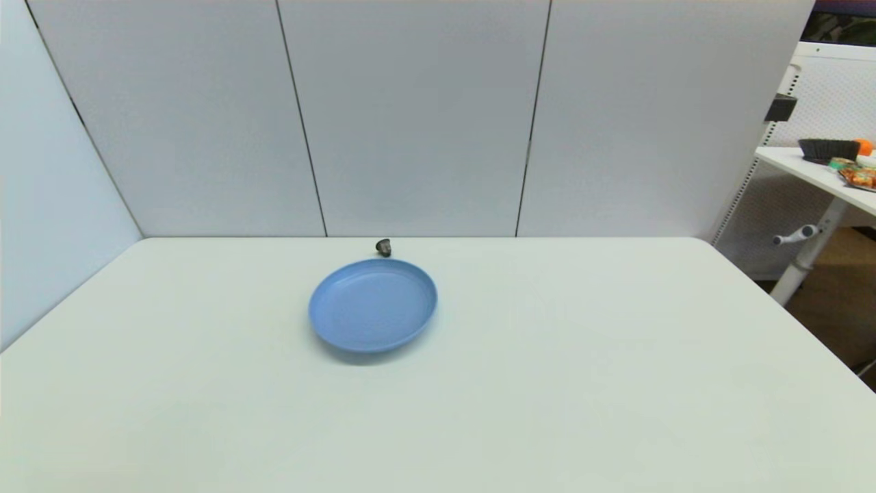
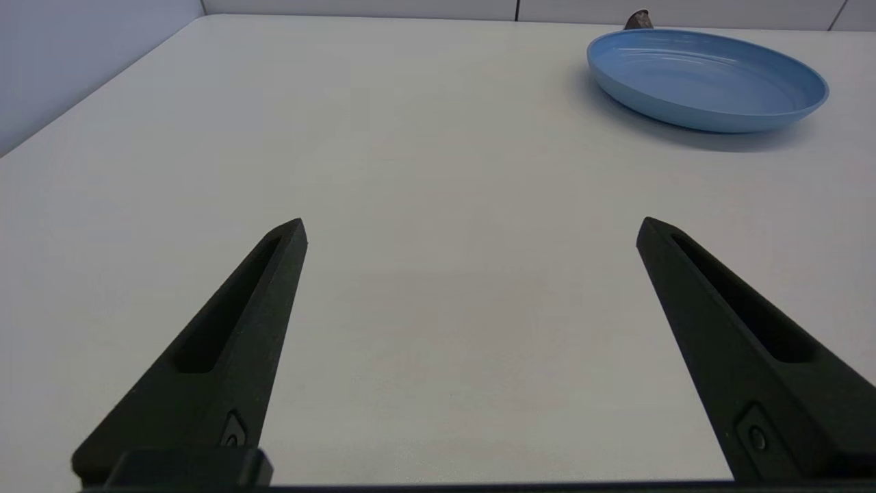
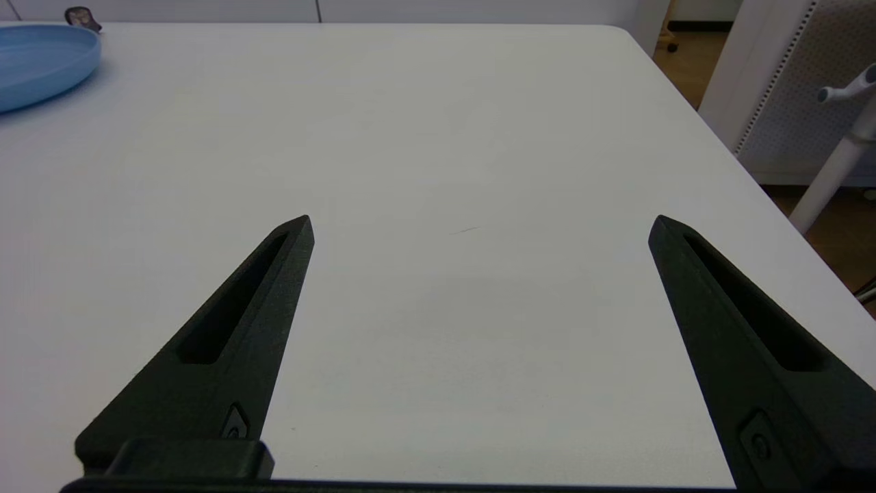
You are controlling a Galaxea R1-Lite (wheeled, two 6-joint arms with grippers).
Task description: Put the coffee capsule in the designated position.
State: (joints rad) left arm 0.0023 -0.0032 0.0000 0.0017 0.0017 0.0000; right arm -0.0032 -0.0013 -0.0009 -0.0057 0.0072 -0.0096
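Observation:
The coffee capsule (image 1: 384, 247) is a tiny dark tapered cup lying on the white table just behind the far rim of the blue plate (image 1: 328, 322). The left wrist view shows the capsule (image 2: 638, 20) peeking over the plate (image 2: 705, 120); the right wrist view shows the capsule (image 3: 83, 16) beside the plate's edge (image 3: 41, 82). Neither arm appears in the head view. My left gripper (image 2: 471, 229) hangs open over bare table, well short of the plate. My right gripper (image 3: 481, 226) is open too, over the table's right half, with nothing between its fingers.
Grey partition panels (image 1: 410, 116) close off the table's far and left sides. Beyond the table's right edge stands another white desk (image 1: 814, 174) with a dark basket and snacks, and its leg (image 3: 831, 171) shows in the right wrist view.

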